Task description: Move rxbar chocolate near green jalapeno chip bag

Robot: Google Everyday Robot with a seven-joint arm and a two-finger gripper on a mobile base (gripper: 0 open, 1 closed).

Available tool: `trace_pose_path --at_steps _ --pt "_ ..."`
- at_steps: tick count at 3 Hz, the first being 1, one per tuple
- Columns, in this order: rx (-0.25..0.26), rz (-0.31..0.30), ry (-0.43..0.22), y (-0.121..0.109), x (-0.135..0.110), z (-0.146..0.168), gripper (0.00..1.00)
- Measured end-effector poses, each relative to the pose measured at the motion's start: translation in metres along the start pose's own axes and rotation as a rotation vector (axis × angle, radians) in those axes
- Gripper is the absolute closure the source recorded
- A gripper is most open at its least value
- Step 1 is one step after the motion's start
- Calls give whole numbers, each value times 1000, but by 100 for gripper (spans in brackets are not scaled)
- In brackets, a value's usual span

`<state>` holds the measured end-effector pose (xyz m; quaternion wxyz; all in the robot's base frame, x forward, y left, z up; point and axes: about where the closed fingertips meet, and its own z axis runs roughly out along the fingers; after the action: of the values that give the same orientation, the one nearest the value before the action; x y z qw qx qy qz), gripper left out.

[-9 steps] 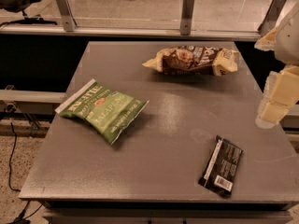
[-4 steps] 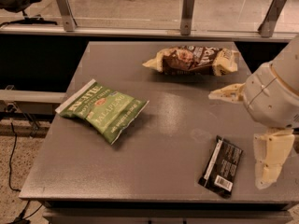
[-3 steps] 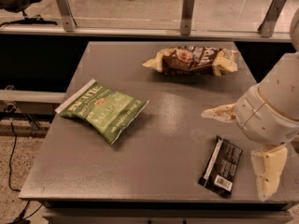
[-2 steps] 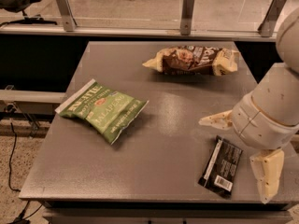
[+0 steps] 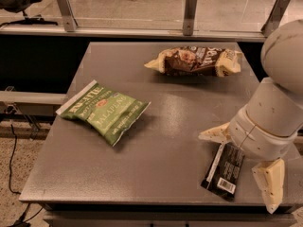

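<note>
From the one camera view, the hand (image 5: 236,173) is hanging low over the near right corner of the desk (image 5: 165,126). Its two pale, wedge-shaped fingers (image 5: 269,186) are standing wide apart and gripping nothing. The rxbar chocolate (image 5: 222,171) is lying flat on the desk right under the hand, between the fingers. One finger is sitting at the bar's far left side and the other off its near right side. I cannot tell whether either one is touching the wrapper.

The bar's long axis is running roughly front to back, leaning a little. The fingers look set to close across its narrow width, which is what a pinch would need.

The green jalapeno chip bag (image 5: 105,110) is lying well apart from the bar, toward the left of the view and slightly farther back. I judge the carry will be a sideways sweep across bare desk.

The bar is thin, flat and black, with a white barcode label at its near end, and its foil is probably slippery. The green bag is puffy and crinkled with a white sealed end. A brown snack bag (image 5: 194,60) is lying at the back of the desk, out of the way.
</note>
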<state>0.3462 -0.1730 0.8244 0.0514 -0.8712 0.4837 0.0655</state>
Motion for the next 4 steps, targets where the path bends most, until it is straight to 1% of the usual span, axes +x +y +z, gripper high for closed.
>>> trace_pose_path --at_steps 1,2,3,4 --pt "-25 -4 12 -1 3 4 33" --pt "-37 8 20 -4 6 2 56" --pt "-37 9 20 -4 5 -3 80" --pt "-36 11 20 -5 5 -4 100"
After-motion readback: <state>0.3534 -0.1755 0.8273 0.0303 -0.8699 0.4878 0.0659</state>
